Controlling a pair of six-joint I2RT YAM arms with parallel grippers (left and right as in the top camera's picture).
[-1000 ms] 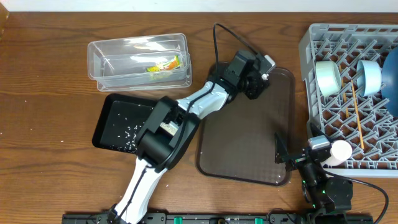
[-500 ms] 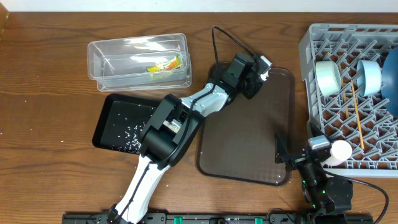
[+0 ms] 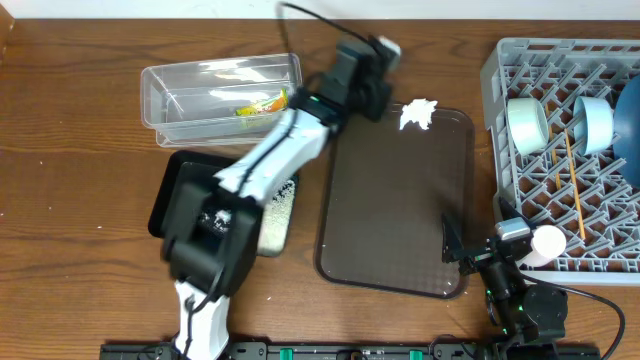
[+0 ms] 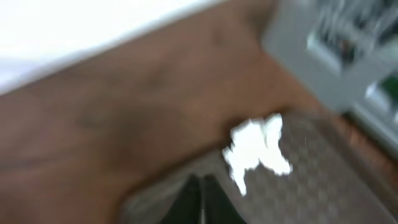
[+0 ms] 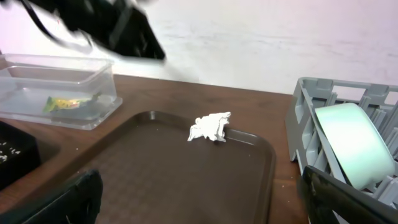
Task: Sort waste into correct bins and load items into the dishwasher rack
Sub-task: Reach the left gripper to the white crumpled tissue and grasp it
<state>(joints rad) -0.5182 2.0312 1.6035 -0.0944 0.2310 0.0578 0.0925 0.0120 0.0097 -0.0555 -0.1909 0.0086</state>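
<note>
The crumpled white tissue lies loose on the brown serving tray's far right corner. My left gripper hovers just left of it, over the tray's far edge, shut and holding nothing. The snack wrapper lies in the clear tub. The left arm partly covers the black tray, and white grains show in it. The grey rack holds a pale bowl, a light blue bowl, the blue plate, chopsticks and a pink-white cup. My right gripper stands open at the tray's near right corner.
The left arm stretches diagonally from the table's front edge over the black tray to the brown tray's far left corner. The rack's wall rises right of the tray. A black cable loops above the clear tub.
The left arm has swung back and to the left, away from the tray's far right corner. The tissue it covered now lies in plain view. The right arm has not moved.
</note>
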